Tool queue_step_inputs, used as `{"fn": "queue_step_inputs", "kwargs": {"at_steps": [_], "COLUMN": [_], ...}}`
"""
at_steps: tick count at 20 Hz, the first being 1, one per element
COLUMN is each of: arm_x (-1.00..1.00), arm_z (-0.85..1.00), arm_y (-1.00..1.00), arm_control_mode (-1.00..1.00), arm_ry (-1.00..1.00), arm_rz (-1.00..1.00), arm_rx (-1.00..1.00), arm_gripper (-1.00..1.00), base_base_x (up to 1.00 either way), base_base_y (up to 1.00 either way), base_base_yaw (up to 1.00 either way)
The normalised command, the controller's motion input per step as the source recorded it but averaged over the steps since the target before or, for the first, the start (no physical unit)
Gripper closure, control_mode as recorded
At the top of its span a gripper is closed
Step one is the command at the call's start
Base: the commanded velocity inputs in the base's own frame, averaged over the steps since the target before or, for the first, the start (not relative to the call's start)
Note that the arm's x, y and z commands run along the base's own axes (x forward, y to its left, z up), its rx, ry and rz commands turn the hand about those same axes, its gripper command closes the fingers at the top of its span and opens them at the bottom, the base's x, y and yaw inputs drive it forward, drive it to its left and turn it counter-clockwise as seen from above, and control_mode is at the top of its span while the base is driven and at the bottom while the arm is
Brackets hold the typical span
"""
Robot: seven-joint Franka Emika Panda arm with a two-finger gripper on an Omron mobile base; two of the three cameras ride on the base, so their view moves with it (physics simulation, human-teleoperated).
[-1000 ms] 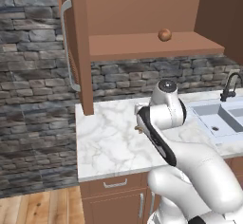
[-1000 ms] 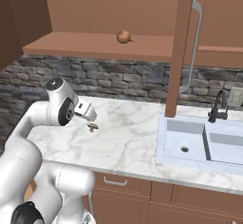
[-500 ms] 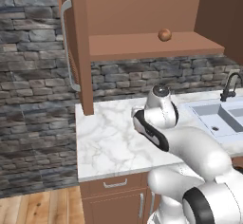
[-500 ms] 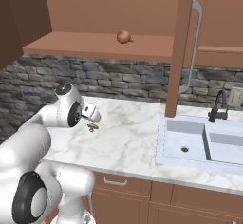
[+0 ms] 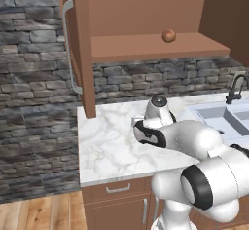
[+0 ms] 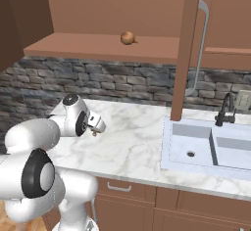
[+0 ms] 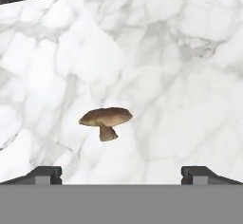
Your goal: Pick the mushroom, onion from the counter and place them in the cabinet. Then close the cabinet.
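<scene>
Left base view — my arm folds low over the counter [image 5: 104, 141]. The onion [image 5: 168, 35] sits on the cabinet [image 5: 146, 9] shelf, doors open.

Right base view — the gripper [image 6: 95, 132] points down at the marble, with the mushroom [image 6: 94, 134] a small brown speck right at its tips. I can't tell touching from just above here.

Hand view — the mushroom [image 7: 106, 121] lies on its side on the marble, cap toward the wall, between and beyond my two fingertips [image 7: 45, 174]. The jaws stand wide apart, holding nothing.
</scene>
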Motion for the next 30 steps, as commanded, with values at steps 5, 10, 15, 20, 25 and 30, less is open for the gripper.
{"fn": "queue_step_inputs", "kwargs": {"at_steps": [5, 10, 15, 20, 25, 30], "arm_x": [0.41, 0.35, 0.02, 0.26, 0.56, 0.56], "arm_z": [-0.23, -0.33, -0.66, -0.33, -0.21, -0.38], "arm_y": [0.03, 0.03, 0.22, 0.12, 0.0, 0.0], "arm_control_mode": [-1.0, -1.0, -1.0, -1.0, -1.0, -1.0], "arm_ry": [0.0, 0.05, 0.18, 0.02, -0.04, -0.01], "arm_rz": [0.0, 0.0, 0.0, 0.0, 0.0, 0.0], "arm_rx": [0.0, 0.0, 0.01, 0.0, 0.0, 0.0], "arm_gripper": [-1.0, -1.0, -1.0, -1.0, -1.0, -1.0], "base_base_x": [0.0, 0.0, 0.0, 0.0, 0.0, 0.0], "base_base_y": [0.0, 0.0, 0.0, 0.0, 0.0, 0.0], "base_base_yaw": [0.0, 0.0, 0.0, 0.0, 0.0, 0.0]}}
